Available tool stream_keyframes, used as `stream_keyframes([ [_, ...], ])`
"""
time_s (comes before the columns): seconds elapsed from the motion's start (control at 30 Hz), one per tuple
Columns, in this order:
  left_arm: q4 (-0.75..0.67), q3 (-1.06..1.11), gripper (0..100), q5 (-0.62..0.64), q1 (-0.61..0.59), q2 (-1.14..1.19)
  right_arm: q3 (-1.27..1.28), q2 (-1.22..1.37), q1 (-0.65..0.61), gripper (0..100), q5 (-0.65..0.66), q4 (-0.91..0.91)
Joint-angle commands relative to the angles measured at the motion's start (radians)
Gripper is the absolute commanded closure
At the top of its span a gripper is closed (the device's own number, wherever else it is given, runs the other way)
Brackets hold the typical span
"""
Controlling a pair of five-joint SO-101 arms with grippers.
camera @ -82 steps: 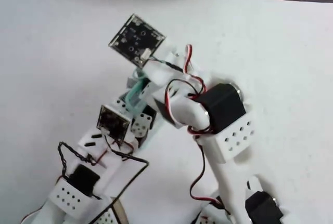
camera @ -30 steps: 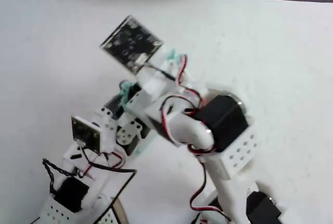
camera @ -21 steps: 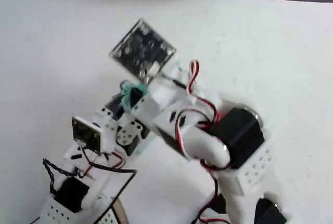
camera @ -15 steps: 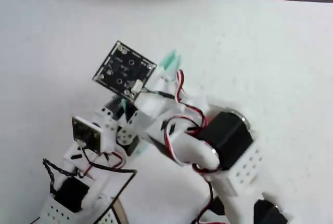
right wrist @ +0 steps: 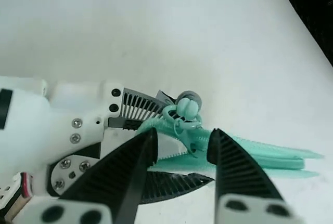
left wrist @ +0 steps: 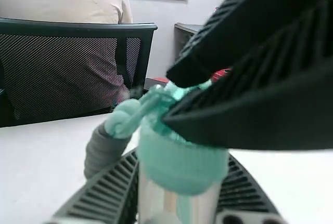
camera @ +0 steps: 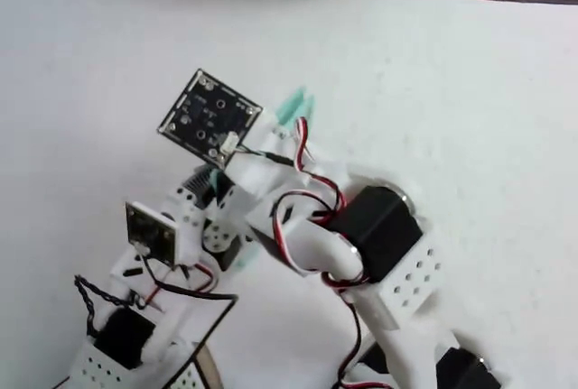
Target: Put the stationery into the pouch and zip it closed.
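The left pincer is clamped on one end of the teal pouch, beside its zip pull, left of centre in the high view. The right pincer hangs narrowly parted just above the pouch, whose far end lies on the white surface

Worktop: white and plain, its far edge running along a dark strip of room.
Pouch: mint-green, about mid-worktop and a little toward the left edge. Its narrow end points to the far right corner, and the rest is hidden. Whether it lies fully flat cannot be told.
Left arm, right arm: both come in over the near edge and cover the pouch.
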Motion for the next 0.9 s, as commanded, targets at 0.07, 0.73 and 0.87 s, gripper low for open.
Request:
stream_keyframes([
  [0.07,0.003,-0.006,82,0.000,0.015,-0.002,0.009,-0.012,0.013,87.0,0.075,-0.031],
  [0.73,-0.100,0.104,85,-0.064,0.073,-0.002,0.031,0.062,0.341,98.0,0.110,-0.130],
  [0.87,-0.206,0.178,91,-0.141,0.130,0.005,0.034,0.061,0.377,98.0,0.109,-0.140],
])
